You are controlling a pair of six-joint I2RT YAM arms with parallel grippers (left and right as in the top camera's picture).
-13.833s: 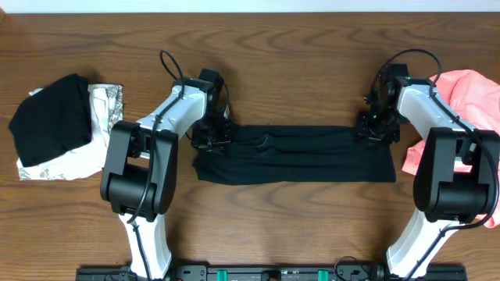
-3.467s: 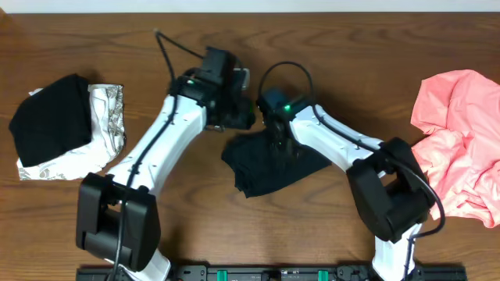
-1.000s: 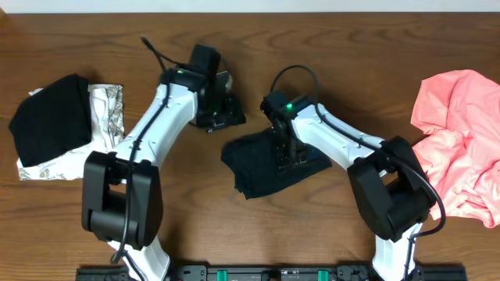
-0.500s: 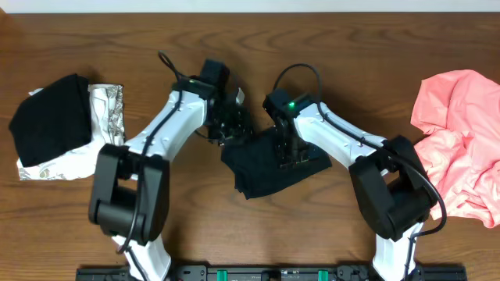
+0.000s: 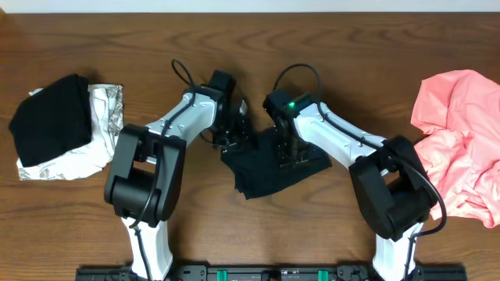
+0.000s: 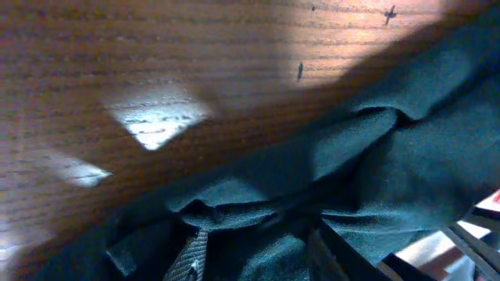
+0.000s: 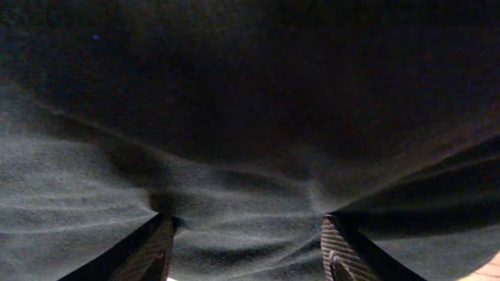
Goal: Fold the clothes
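Note:
A black T-shirt (image 5: 262, 173) lies folded into a small bundle at the table's middle. My left gripper (image 5: 237, 134) is at the bundle's upper-left edge. In the left wrist view its fingers (image 6: 193, 256) stand apart over the rumpled black cloth (image 6: 375, 172), so the left gripper (image 6: 258, 254) is open. My right gripper (image 5: 287, 152) is down on top of the bundle. Seen from the right wrist, the right gripper (image 7: 246, 250) is open wide, its fingertips (image 7: 336, 250) pressing into the dark fabric (image 7: 250, 117) that fills the view.
At the far left a folded black garment (image 5: 51, 117) rests on a white-grey patterned one (image 5: 105, 117). A crumpled salmon-pink garment (image 5: 457, 140) lies at the right edge. Bare wooden table (image 5: 328, 62) surrounds the bundle.
My left gripper has shifted a little to the right and is at the shirt's upper-left edge. The right gripper has moved left from the right end of the spread-out shirt to the bundle.

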